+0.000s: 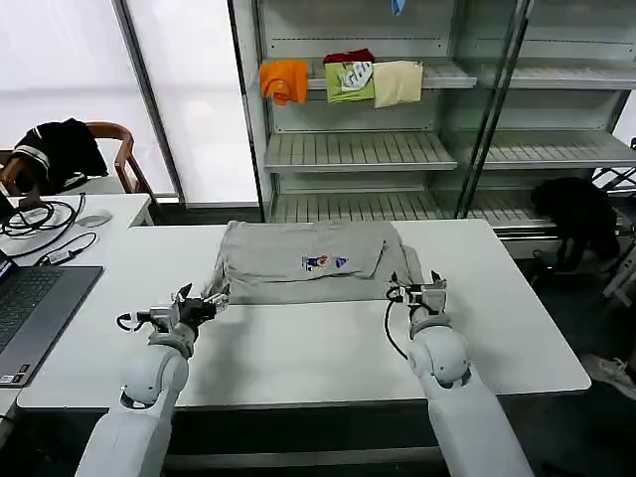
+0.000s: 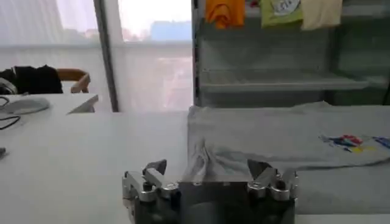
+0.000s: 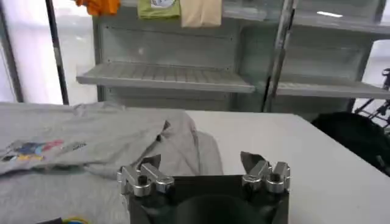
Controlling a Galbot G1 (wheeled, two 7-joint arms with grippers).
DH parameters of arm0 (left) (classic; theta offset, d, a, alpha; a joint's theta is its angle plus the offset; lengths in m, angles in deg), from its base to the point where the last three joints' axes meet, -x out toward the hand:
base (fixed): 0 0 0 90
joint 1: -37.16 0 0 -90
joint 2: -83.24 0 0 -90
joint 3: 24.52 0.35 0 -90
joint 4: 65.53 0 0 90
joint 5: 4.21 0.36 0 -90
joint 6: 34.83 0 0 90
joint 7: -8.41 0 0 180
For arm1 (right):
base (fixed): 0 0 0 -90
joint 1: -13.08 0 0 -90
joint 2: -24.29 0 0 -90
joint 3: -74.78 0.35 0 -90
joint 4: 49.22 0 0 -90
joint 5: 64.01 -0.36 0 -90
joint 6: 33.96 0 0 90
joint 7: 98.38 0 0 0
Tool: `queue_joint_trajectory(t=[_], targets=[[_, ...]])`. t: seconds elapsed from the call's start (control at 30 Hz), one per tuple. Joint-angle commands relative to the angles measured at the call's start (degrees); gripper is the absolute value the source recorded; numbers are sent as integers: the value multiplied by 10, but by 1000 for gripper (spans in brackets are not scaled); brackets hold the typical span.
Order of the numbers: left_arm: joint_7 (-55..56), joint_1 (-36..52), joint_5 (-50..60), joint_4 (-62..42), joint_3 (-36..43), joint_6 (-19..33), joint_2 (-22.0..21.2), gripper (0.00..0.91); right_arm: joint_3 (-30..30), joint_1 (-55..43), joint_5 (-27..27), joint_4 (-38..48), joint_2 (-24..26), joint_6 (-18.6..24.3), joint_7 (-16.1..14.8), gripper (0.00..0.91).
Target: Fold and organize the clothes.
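The light grey T-shirt (image 1: 303,260) lies partly folded at the far middle of the white table (image 1: 298,348), its small multicoloured chest print facing up. My left gripper (image 1: 199,303) hovers open just short of the shirt's near left corner, where a bunched sleeve (image 2: 204,159) lies straight ahead of the jaws. At the near right corner my right gripper (image 1: 419,291) is open too, with the folded right sleeve (image 3: 186,146) in front of it. Both hold nothing. The shirt (image 2: 286,137) spreads flat beyond each gripper (image 2: 207,167), print (image 3: 36,149) visible beside my right gripper (image 3: 201,161).
A metal shelf unit (image 1: 417,149) stands behind the table with orange, green and cream garments (image 1: 343,79) on an upper shelf. A laptop (image 1: 35,303), cables and a mouse lie on the left desk. A chair with a black garment (image 1: 60,149) stands far left.
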Motion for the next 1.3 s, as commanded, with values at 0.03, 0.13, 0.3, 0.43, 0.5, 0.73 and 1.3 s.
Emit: queue_joint_trajectory(t=[0.03,0.13,0.3,0.43,0.5,0.73,1.3], targets=[[0,5,3,-35,0,-1,-1,907,1,12,-2,5,12,-2,-5,907],[-1,5,3,-43,0,0,-2,907,1,11,-6,13,7,-2,-2,907],[-2,6,3,-45,1,1,-3,907,5,12,-13,18,5,-1,4,907],[-2,5,3,-46,0,3,-3,907,8,14,-17,17,6,-1,5,907],[-2,7,3,-48,0,3,-3,907,9,15,-17,17,6,-1,6,907],[-2,12,3,-61,-1,7,-3,131,10,23,-16,20,4,-1,5,564],[-4,2,3,-61,0,9,2,20,9,43,-17,21,3,0,-4,0]])
